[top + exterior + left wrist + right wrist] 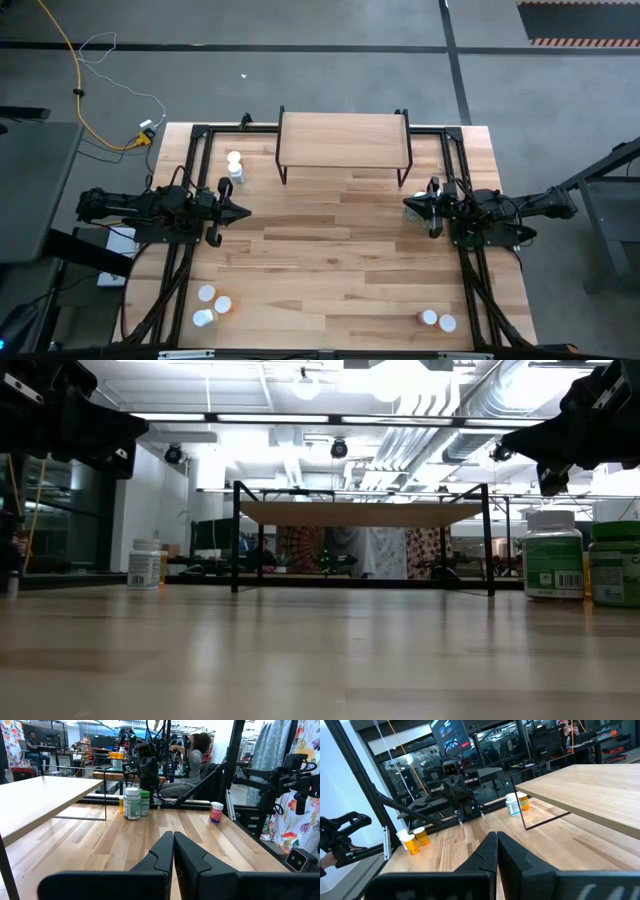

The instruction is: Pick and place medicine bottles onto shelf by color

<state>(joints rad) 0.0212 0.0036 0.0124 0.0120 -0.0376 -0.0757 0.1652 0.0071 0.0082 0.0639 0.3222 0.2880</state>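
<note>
- Closed, empty left gripper (pixel 243 211) hovers over the table's left side; a white bottle and an orange one stand just beyond it, beside the shelf (pixel 344 140).
- Right gripper (pixel 408 205), also closed and empty, hovers facing it, below the shelf's right leg.
- More bottles (pixel 212 304) stand in front of both, near the front corners.

The left gripper (pixel 173 851) hovers over the wooden table (pixel 125 837), its two dark fingers pressed together. Ahead stand a white-capped bottle with a green label (pixel 132 803), a green-capped bottle (pixel 144 803) touching it and an orange bottle (pixel 121 804) behind, with a small pinkish bottle (pixel 216 812) well apart. The shelf (pixel 37 801) juts in at one side, the right arm (pixel 146 765) is beyond the bottles, and a seated person (pixel 192 760) shows in the room behind.
</note>
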